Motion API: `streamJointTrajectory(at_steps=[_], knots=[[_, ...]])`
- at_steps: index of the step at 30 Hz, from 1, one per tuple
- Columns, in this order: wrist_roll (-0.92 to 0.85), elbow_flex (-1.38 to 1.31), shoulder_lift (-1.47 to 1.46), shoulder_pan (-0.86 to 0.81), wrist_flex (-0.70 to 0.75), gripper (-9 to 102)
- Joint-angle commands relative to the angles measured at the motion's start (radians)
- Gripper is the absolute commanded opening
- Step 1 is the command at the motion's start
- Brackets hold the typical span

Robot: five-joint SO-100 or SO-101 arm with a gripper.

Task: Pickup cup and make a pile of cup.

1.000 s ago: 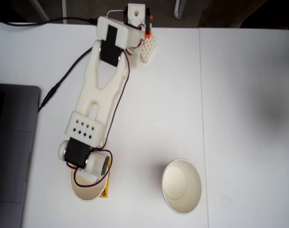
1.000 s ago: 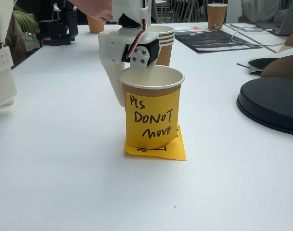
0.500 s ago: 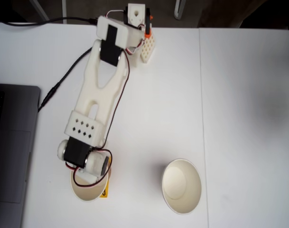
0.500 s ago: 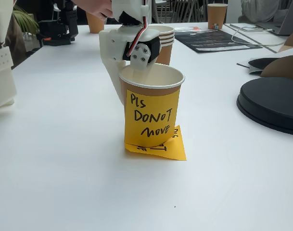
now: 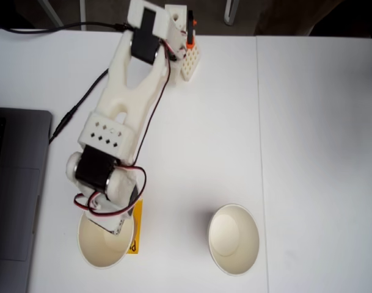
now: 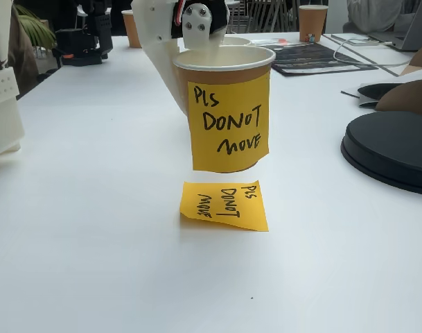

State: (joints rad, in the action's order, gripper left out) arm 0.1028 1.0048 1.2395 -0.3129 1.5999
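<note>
claw [image 6: 197, 43] clamped on the cup's [image 6: 224, 111] rim, cup held clear above the flat yellow note [image 6: 224, 205] on the desk [image 6: 93, 243], second cup [image 5: 233, 239] standing apart

The white arm reached from its base at the far edge of the table toward the near left corner, as seen in a fixed view from above. The gripper [image 5: 109, 223] pointed downward, its jaws closed on the rim of the cup [image 6: 224, 111], one finger inside and one outside the wall. The cup hung held clear of the table surface.
</note>
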Motion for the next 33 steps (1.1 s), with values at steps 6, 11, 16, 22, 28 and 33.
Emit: streamJointTrajectory(at_steps=[6,11,16,22,28,33], knots=[[0.006,-0.058,0.238,0.009,-0.005,-7],[0.006,-0.069,0.308,0.061,-0.005,-7],[0.006,-0.075,0.397,0.126,-0.005,-7],[0.006,-0.077,0.491,0.224,-0.006,-7],[0.006,-0.078,0.563,0.319,-0.006,-7],[0.006,-0.080,0.614,0.407,-0.006,-7]])
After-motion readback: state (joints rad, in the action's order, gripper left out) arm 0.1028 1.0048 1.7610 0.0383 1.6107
